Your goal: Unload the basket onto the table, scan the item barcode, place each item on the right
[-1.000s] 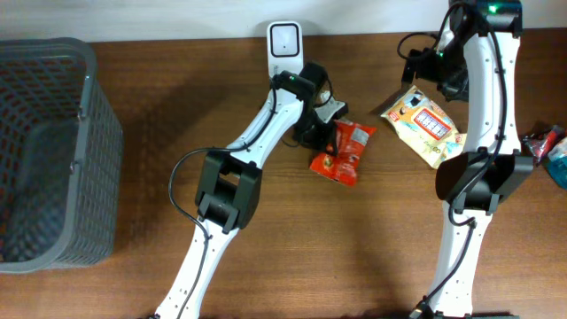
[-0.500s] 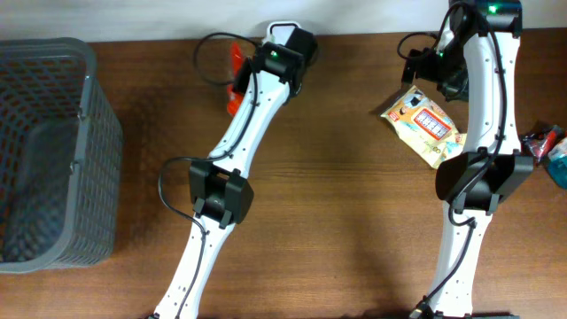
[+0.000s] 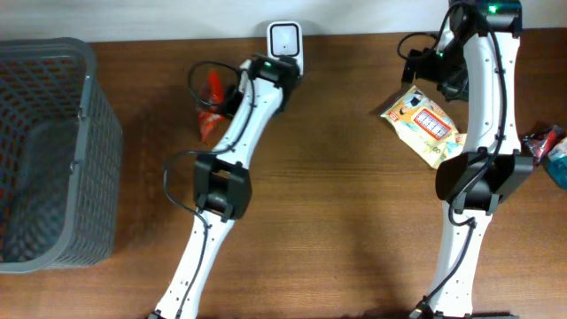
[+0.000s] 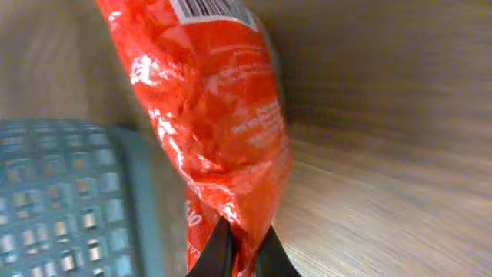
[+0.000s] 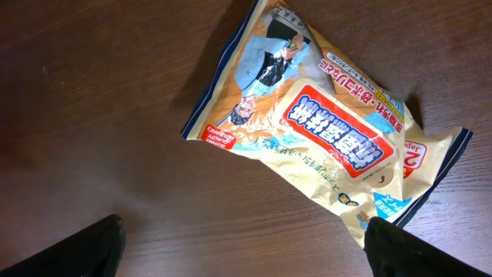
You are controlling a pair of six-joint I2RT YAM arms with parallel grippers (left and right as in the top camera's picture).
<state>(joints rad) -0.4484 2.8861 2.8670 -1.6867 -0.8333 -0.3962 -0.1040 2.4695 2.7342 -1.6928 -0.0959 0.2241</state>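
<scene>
A red snack packet (image 3: 210, 105) hangs above the table, left of the white scanner (image 3: 285, 39) at the back edge. My left gripper (image 3: 232, 91) is shut on its lower seam. In the left wrist view the black fingertips (image 4: 240, 248) pinch the red packet (image 4: 219, 123), and a white barcode label (image 4: 209, 8) shows at its far end. My right gripper (image 5: 246, 250) stands open above bare wood, just short of a yellow snack bag (image 5: 323, 131) lying flat on the table. From overhead, that yellow bag (image 3: 423, 124) lies at the back right.
A grey mesh basket (image 3: 44, 151) fills the left side of the table and shows blurred behind the packet as the basket (image 4: 69, 200) in the left wrist view. More wrapped items (image 3: 549, 151) lie at the right edge.
My left gripper closed on the red packet right of the scanner, lifted it and swung it left past the scanner. The right arm and yellow bag have not moved.
</scene>
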